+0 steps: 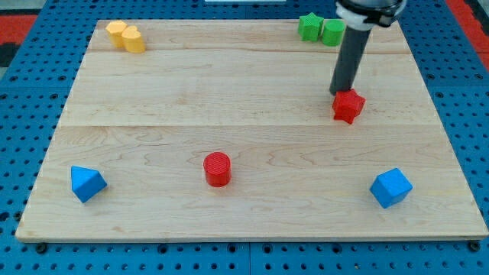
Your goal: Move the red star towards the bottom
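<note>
Now my tip (339, 92) descends near-vertical, slightly tilted, from the view's top right, touching the red star block's (348, 105) upper-left edge on the pale wooden board (229, 122); the gripperless rod holds nothing.

You had bright, even light across the whole view, apparently from overhead, since the shadows stayed short and soft. The wooden board (229, 114) showed no harsh glare, only a pale sheen along its upper planks. A faint shadow sat close under the red cylinder (217, 169) and under the blue blocks at the view's bottom left (86, 183) and bottom right (390, 188). The rod was dark and slightly soft-edged near the view's top, where it was cropped; its tip (341, 93) read clearly against the board, just above the red star (348, 105). Focus was moderate throughout, with mild compression softness on block edges. The board's sides converged towards the top, through perspective.
</note>
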{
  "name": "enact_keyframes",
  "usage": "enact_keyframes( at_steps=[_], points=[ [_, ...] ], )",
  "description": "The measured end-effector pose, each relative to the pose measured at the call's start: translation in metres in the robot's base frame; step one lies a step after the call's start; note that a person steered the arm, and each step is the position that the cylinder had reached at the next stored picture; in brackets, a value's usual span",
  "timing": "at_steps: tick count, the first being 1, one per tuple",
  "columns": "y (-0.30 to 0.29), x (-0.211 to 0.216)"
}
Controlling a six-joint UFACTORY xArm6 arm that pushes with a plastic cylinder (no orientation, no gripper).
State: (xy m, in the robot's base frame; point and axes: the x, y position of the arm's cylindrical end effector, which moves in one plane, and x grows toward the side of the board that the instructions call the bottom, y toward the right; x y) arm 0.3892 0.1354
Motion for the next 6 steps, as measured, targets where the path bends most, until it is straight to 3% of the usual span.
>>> enact_keyframes(
  at_steps=[2, 3, 4, 6],
  points=[
    [0.006, 0.008],
    [0.065, -0.001],
    [0.101, 0.023],
    [0.058, 0.043]
  ],
)
